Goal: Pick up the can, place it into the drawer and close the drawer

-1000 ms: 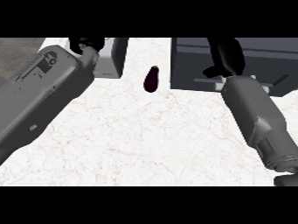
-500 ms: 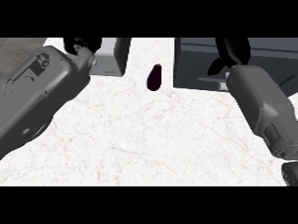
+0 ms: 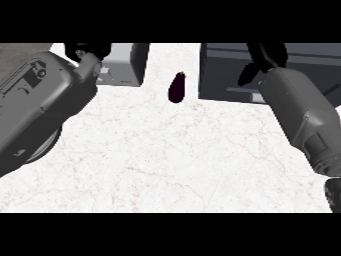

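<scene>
No can shows in the head view. A small dark purple, eggplant-like object (image 3: pixel 177 87) lies on the white marble counter (image 3: pixel 173 155) between two grey boxes. My right hand (image 3: pixel 265 56) reaches over the dark grey drawer-like box (image 3: pixel 306 65) at the back right, and the picture's upper edge cuts it off. My left hand (image 3: pixel 86 50) is at the back left, beside a lighter grey box (image 3: pixel 125 67), and is also mostly cut off. Whatever lies under either hand is hidden.
My thick left forearm (image 3: pixel 33 110) covers the counter's left side. The right forearm (image 3: pixel 306 120) runs along the right side. A brownish surface (image 3: pixel 10 55) shows in the far left corner.
The right forearm has pushed a little farther towards the back of the counter, the right hand going deeper over the dark box. The purple object has not moved.
</scene>
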Robot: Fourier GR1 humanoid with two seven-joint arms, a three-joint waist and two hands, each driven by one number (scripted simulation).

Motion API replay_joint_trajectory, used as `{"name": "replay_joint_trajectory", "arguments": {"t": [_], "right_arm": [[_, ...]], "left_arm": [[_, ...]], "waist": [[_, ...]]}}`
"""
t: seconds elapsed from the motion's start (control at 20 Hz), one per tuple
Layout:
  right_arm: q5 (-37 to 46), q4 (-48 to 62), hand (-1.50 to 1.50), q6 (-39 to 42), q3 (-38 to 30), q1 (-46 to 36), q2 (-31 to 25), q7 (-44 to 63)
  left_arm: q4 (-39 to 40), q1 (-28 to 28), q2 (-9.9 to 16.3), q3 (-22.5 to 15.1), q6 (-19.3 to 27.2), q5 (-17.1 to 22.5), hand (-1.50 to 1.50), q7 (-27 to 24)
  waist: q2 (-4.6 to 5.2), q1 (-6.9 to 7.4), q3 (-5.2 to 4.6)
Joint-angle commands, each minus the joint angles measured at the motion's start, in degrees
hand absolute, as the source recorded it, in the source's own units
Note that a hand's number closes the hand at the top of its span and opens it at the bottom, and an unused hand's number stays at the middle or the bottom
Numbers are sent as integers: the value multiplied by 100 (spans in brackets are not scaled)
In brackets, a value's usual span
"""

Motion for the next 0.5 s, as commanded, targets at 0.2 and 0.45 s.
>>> {"name": "replay_joint_trajectory", "arguments": {"t": [0.2,0.45], "right_arm": [[-1815,-182,-150,748,-1658,-357,357,-812],[-2047,-173,-150,1027,-1915,-433,76,-1115]], "left_arm": [[-220,289,78,-15,1,-31,-150,14],[-357,263,164,34,-31,-95,-150,58]], "waist": [[-107,77,-41],[-51,66,-56]]}}
